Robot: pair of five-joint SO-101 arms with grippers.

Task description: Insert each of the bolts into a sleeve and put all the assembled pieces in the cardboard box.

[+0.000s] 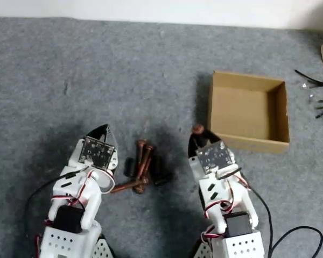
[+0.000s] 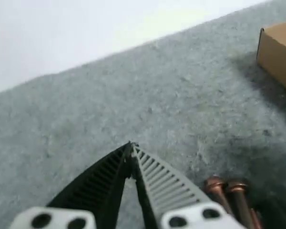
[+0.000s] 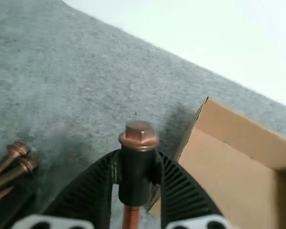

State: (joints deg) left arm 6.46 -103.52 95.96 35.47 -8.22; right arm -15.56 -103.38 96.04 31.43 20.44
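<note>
My right gripper (image 3: 136,174) is shut on an assembled piece (image 3: 137,162), a copper bolt pushed through a black sleeve, its hex head up. In the high view that piece (image 1: 197,129) is held just left of the cardboard box (image 1: 249,110), near the box's front left corner. My left gripper (image 2: 132,160) is shut with nothing in it, and in the high view it (image 1: 101,130) hovers over the carpet left of the loose parts. Several copper bolts (image 1: 142,161) and black sleeves (image 1: 160,170) lie in a pile between the arms.
The open cardboard box (image 3: 238,157) holds nothing that I can see. Grey carpet (image 1: 97,75) covers the table, with free room at the back and left. Small dark tools (image 1: 317,97) lie at the far right edge.
</note>
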